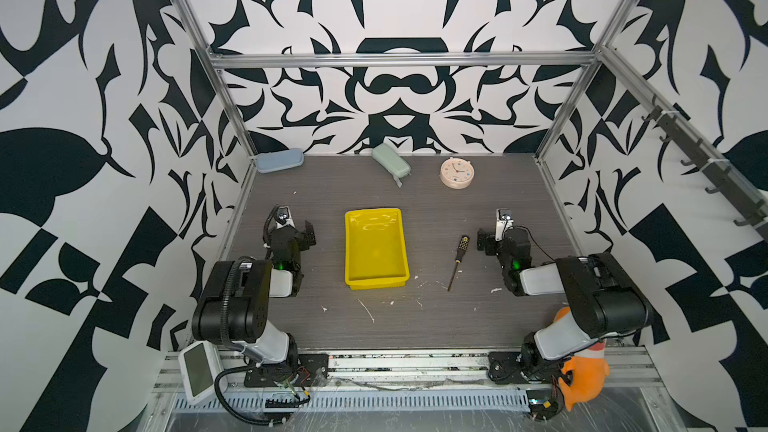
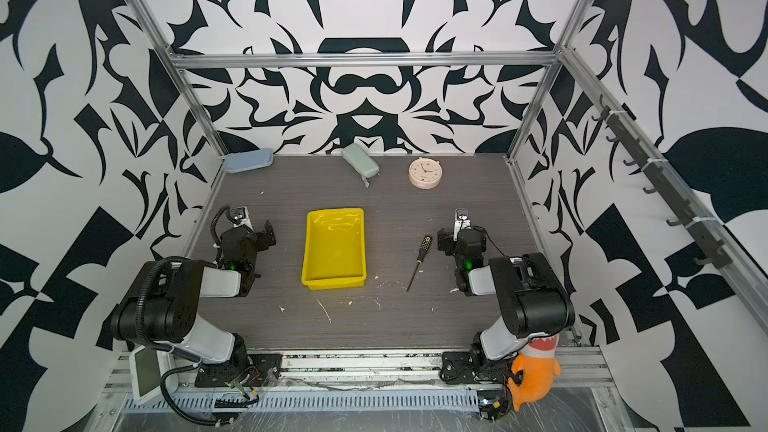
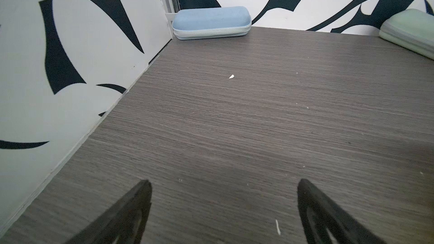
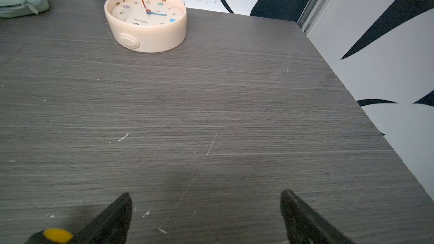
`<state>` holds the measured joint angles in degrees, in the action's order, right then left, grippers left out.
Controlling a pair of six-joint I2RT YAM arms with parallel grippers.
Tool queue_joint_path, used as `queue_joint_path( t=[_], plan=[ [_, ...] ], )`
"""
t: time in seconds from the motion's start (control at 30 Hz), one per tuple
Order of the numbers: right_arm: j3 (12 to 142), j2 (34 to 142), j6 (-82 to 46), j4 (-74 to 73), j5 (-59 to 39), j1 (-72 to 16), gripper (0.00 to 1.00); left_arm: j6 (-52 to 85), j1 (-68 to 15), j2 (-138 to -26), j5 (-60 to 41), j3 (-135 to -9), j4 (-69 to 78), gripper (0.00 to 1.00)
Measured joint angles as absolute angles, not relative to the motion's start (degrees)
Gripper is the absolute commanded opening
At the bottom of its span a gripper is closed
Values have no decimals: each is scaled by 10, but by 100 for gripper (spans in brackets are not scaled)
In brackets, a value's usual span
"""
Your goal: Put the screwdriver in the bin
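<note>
Top views: glossy yellow bin [image 1: 376, 251], slim dotted-handle screwdriver [image 1: 457, 263], woodgrain table [image 1: 415, 317]; left gripper [image 3: 224, 181], right gripper [image 4: 205, 193] released.

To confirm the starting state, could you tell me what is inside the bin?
The bin looks empty: only its yellow floor with glare. The screwdriver lies outside, on the table beside it. Nothing covers the inside.

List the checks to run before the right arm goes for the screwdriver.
1. Right gripper open, nothing held: ok.
2. Left gripper open, nothing held, clear of the yellow bin: ok.
3. Screwdriver lying free on the table, right of the bin in a top view, not touching it: ok.
4. Bin has nothing in it: ok.
5. Screwdriver between the right jaws: not ok; it lies beside them.
6. Alarm clock, pale blue case and green case away from the path: ok.
</note>
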<state>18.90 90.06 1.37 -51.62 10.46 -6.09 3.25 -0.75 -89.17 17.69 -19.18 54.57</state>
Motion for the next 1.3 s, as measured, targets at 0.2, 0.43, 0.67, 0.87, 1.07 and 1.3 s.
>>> queue_joint_path(
  t=[0.2,0.43,0.67,0.87,1.07,1.3],
  plan=[
    [189,901,13,-517,101,-61,100,32,-8,-892,177,-192,546,99],
    [189,901,14,-522,87,-61,100,32,-8,-892,177,-192,546,99],
    [189,901,15,-520,83,-61,100,32,-8,-892,177,-192,546,99],
    [189,901,15,-520,81,-61,100,32,-8,-892,177,-192,546,99],
    [189,901,15,-520,81,-61,100,32,-8,-892,177,-192,546,99],
    [189,901,15,-517,82,-61,100,32,-7,-892,176,-192,545,99]
  ],
)
